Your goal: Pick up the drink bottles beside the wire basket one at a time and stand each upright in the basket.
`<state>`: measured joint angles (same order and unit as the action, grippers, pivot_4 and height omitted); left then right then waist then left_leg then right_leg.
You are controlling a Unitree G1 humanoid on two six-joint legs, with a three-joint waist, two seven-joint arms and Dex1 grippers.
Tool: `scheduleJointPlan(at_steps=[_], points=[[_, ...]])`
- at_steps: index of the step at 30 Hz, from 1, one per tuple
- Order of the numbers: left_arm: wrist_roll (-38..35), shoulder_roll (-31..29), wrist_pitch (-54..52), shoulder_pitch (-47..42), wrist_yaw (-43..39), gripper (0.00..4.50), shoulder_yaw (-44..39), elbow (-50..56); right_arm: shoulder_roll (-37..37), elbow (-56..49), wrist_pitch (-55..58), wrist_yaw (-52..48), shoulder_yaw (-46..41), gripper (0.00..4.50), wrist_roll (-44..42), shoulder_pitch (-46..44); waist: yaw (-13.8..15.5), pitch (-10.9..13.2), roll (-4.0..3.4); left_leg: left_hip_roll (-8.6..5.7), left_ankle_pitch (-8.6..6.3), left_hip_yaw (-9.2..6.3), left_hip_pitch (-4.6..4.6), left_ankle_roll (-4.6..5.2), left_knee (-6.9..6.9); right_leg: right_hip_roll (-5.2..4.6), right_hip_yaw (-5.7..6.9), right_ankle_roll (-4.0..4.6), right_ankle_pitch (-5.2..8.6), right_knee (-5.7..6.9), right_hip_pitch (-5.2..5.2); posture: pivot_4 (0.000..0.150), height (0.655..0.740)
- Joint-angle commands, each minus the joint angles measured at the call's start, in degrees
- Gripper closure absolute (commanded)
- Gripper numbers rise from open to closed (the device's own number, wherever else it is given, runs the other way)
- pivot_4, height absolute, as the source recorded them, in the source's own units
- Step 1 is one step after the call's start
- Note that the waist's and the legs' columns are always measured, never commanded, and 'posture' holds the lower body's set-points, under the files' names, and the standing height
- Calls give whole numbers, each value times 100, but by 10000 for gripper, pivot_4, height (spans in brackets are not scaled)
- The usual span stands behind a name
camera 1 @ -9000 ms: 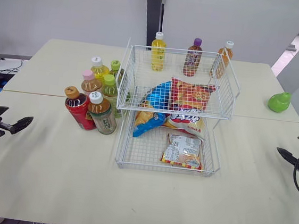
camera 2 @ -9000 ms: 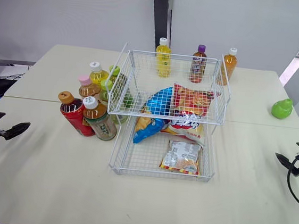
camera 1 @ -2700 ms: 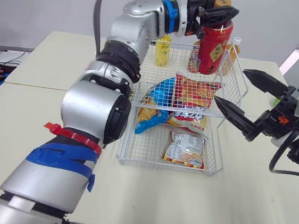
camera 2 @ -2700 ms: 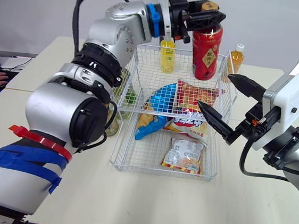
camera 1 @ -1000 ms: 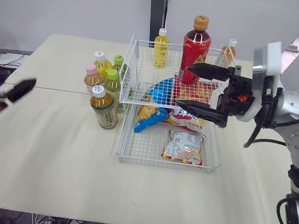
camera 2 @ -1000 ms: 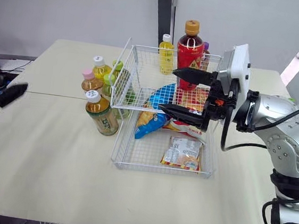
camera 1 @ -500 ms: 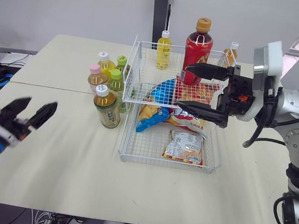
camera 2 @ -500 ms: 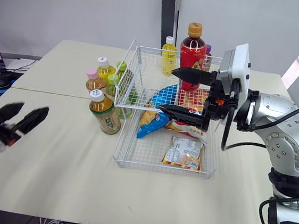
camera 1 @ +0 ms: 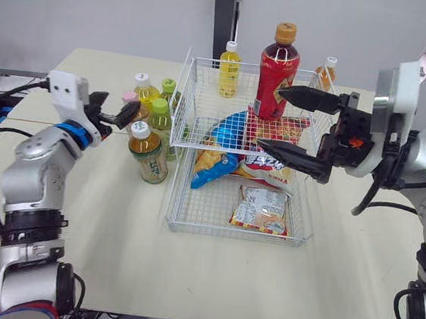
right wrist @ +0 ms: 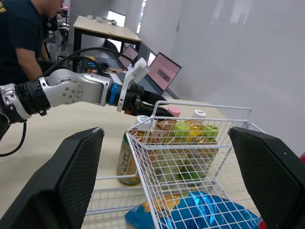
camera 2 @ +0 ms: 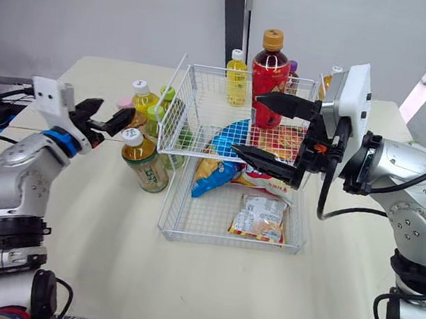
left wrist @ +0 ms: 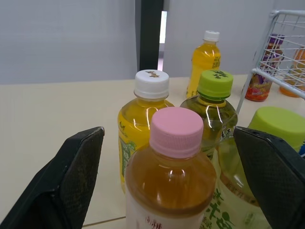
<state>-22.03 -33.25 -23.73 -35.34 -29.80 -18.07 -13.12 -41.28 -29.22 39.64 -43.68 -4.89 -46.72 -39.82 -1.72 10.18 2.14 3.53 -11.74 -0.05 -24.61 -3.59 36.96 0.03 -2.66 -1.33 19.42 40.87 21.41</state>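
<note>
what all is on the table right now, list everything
table: one, cream, under everything
wire basket: one, white, two tiers, mid table
red bottle: one, orange cap, upright in upper tier
side bottles: five, white, pink and green caps, left of basket
rear bottles: three, yellow, purple-capped, orange, behind basket
snack bags: three, blue, red, silver, in basket
person: one, dark shirt, background
left claw: one, black, open, facing pink-capped bottle
right claw: one, black, open, by basket's right side
</note>
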Motion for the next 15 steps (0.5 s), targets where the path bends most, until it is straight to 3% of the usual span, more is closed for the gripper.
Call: scheduleJointPlan(at_steps=[1, 7, 10, 15], points=[[174, 54, 385, -332, 51, 166, 100, -236, -29, -192, -76, 59, -140, 0, 4, -20, -2, 0, 0, 0, 0, 1, 0, 0, 0, 0, 0, 0, 0, 0, 2, 1500, 7400], [374, 167, 726, -678, 92, 166, 261, -754, -62, -259, -34, 101, -173, 0, -8, -11, -3, 0, 0, 1, 0, -2, -2, 0, -2, 3, 3, 0, 0, 0, 2, 1500, 7400], [402, 154, 776, -702, 76, 5799, 255, -830, -90, -296, -12, 117, -201, 0, -24, 13, -3, 0, 0, 1, 0, -1, -2, 0, -1, 2, 1, 0, 0, 0, 2, 1500, 7400], [456, 102, 773, -662, 48, 21583, 251, -894, -120, -317, 10, 120, -245, 0, -52, 35, 0, 0, 0, 1, 0, -2, -2, 0, -1, 2, 3, 0, 0, 0, 2, 1500, 7400]])
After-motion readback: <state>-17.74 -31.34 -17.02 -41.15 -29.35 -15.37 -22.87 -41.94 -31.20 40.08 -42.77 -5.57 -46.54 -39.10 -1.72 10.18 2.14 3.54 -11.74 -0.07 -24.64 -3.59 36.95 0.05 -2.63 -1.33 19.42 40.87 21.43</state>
